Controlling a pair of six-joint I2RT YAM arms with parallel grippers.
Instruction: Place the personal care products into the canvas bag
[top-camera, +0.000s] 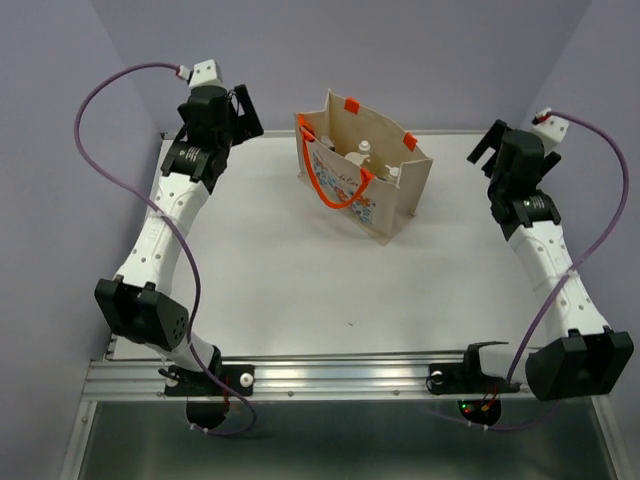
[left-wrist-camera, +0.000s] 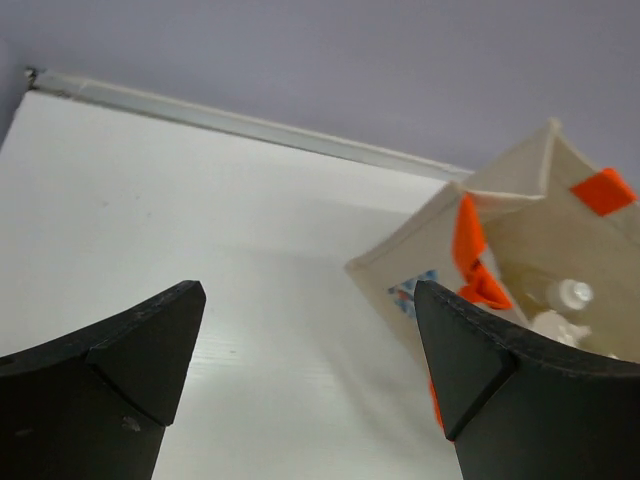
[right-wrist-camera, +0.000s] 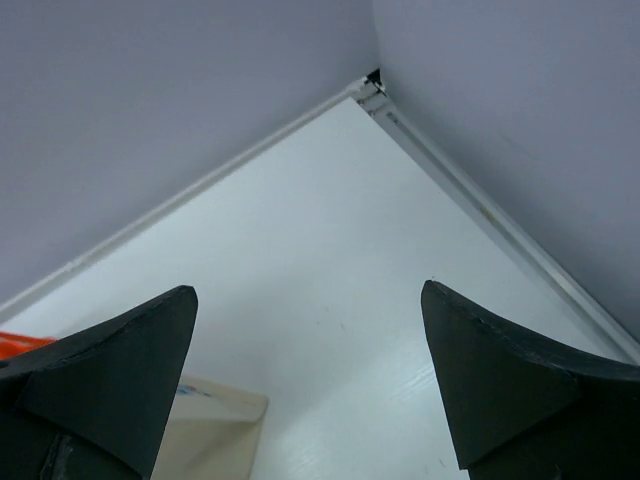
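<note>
Nearest, the two arm bases sit on the metal rail (top-camera: 340, 372) along the front edge of the white table (top-camera: 290, 290). From there each arm reaches back along its own side. The left gripper (top-camera: 243, 112) hangs above the far left corner, jaws spread wide and holding nothing. The right gripper (top-camera: 487, 150) hangs near the far right edge, equally wide and holding nothing. Between them, toward the back of the table, the canvas bag (top-camera: 385, 205) stands upright and turned at an angle. One orange handle (top-camera: 335, 192) droops over its printed side. The personal care products (top-camera: 362, 152) rest inside it, showing as pale bottle tops. Their tops are white.
</note>
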